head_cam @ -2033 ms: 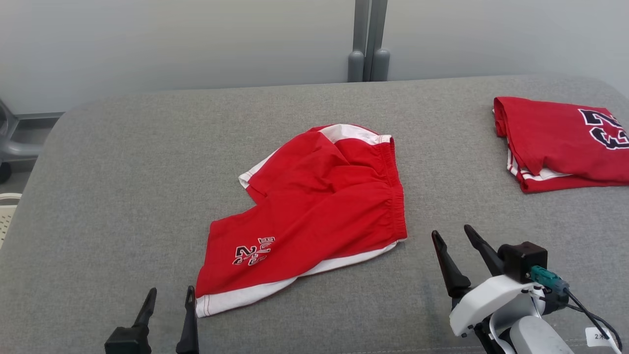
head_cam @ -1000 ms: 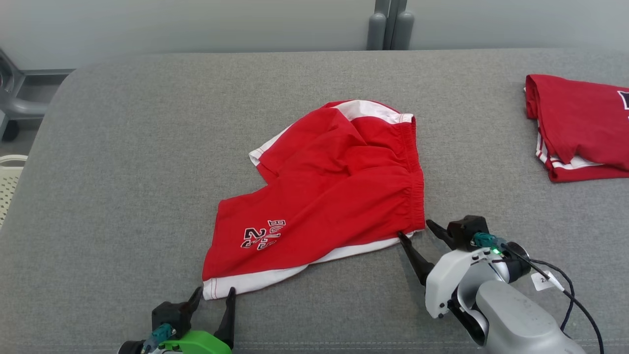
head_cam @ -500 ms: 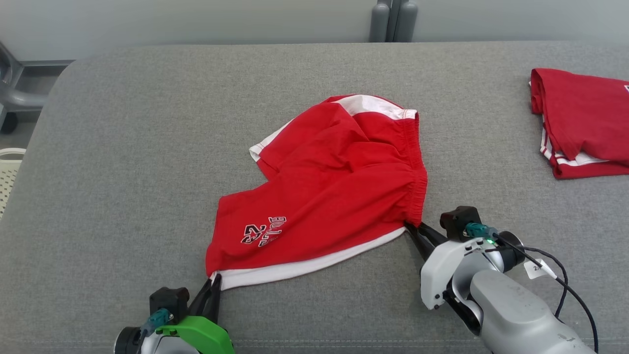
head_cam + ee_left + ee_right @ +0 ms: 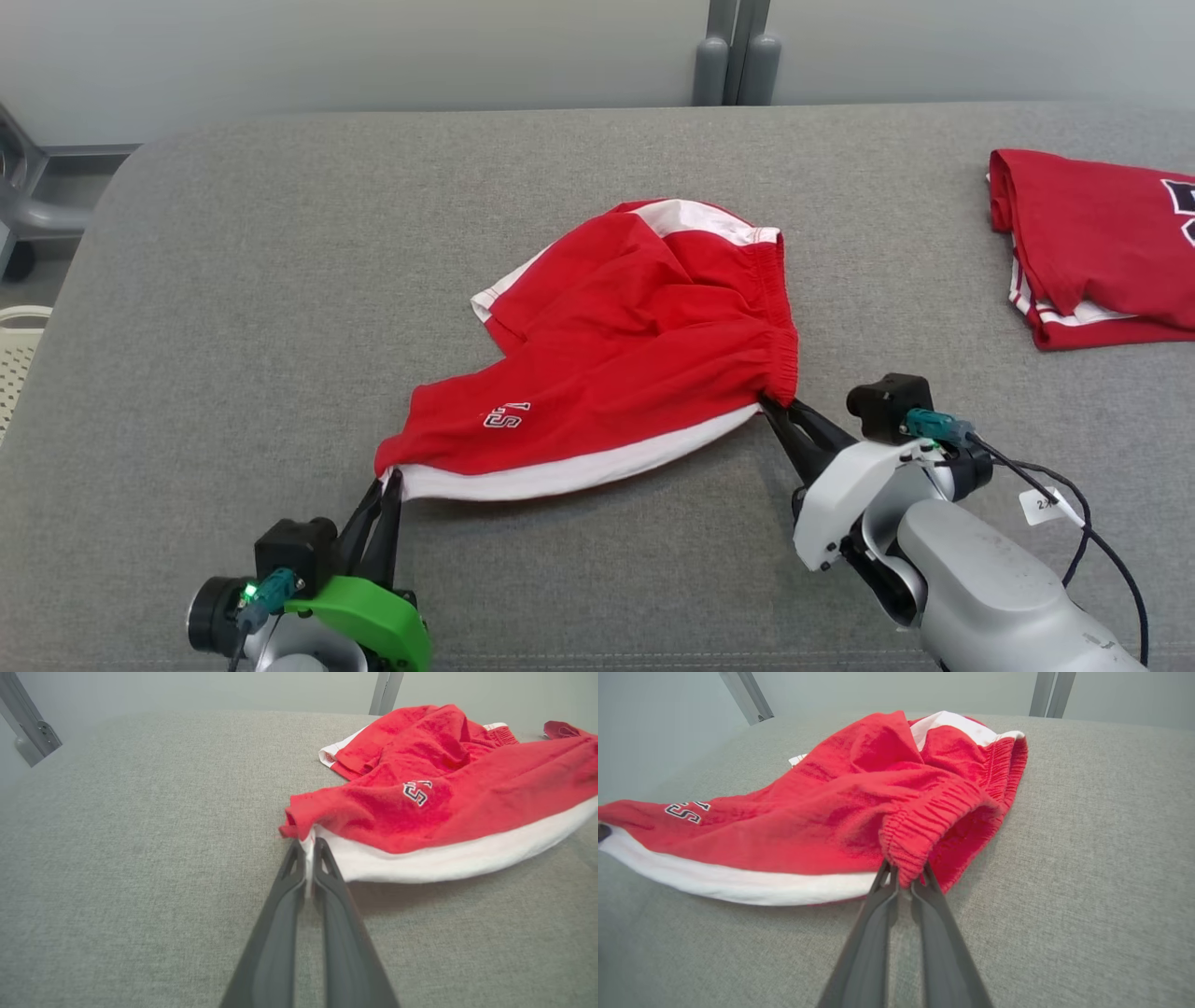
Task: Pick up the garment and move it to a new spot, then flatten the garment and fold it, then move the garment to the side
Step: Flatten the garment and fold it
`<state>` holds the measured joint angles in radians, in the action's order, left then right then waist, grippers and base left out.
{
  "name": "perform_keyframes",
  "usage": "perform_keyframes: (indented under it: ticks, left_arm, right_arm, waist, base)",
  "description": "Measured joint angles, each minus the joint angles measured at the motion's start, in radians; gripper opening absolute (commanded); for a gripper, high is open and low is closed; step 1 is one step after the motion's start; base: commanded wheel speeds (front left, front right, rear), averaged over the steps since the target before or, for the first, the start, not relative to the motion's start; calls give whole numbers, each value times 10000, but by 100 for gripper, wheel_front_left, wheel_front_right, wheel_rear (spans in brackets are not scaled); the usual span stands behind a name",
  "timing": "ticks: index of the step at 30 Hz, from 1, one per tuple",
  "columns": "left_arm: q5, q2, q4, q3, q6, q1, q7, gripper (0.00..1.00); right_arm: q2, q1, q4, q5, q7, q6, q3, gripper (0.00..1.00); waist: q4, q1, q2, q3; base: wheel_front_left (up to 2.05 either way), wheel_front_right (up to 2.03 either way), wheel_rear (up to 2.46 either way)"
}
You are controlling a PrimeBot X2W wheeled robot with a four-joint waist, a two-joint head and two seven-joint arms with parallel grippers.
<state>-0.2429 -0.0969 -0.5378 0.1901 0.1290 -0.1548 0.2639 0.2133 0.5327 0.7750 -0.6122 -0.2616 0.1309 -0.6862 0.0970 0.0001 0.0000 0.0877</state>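
Nearest the camera, the left pincer [image 4: 390, 478] is closed on the lower left corner of the shorts [image 4: 635, 355], where the white hem band [image 4: 560, 471] meets the red cloth. In the left wrist view the two dark fingers lie together with a thin strip of white cloth pinched between their tips. One second ago these fingers stood apart on either side of that corner; half a second ago they were closing on it.

The right pincer [image 4: 770, 406] is clamped on the near end of the gathered waistband [image 4: 782, 359]. The right wrist view shows the ribbed red elastic bunched between the fingertips. One second ago this pincer was also spread, with its tips just beside the waistband.

Between the two grips, the near edge of the shorts is raised off the table [image 4: 280, 280]. Both wrist views show a shadow under the white band. The edge runs in a shallow curve from one pincer to the other. The print [image 4: 506, 417] on the near leg is now partly rolled under, so only a few characters show; earlier the full lettering and number were readable.

The far part of the shorts rests on the table near its centre, rumpled, with a second white band at the far edge.

Farther right, a folded red shirt [image 4: 1092, 243] lies well apart from the shorts. Two grey posts [image 4: 733, 56] stand beyond the far edge of the table.
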Motion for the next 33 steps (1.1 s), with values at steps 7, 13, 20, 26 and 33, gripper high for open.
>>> perform_keyframes:
  ticks: [7, 13, 20, 26, 33]
  left_arm:
    - [82, -541, 859, 451, 0, -773, 0, 0]
    - [-217, -1492, 1035, 1131, 2, -2605, -171, 0]
    - [-1116, -2974, 826, 2130, 2, -6327, -970, 0]
    - [-2040, -3716, 489, 2986, 2, -9729, -1538, 0]
    - [-2978, -4086, -564, 3645, 2, -12919, -1760, 0]
  right_arm:
    - [213, 415, -1030, -911, 67, 0, -274, 0]
    - [516, 1861, -1476, -1323, 468, -2, -535, 0]
    - [326, 5229, -1070, -1820, 1266, 0, -740, 0]
    - [-8, 8136, -50, -2878, 1776, -2, -65, 0]
    - [-556, 11067, 1965, -3103, 1791, 0, 508, 0]
  waist:
    - [-229, 0, 0, 44]
    - [-418, 0, 0, 462]
    - [-700, 0, 0, 1567]
    - [-859, 1, 0, 2651]
    - [-1034, 1, 0, 3937]
  base:
    - [0, 0, 0]
    - [0, 0, 0]
    - [0, 0, 0]
    - [0, 0, 0]
    - [0, 0, 0]
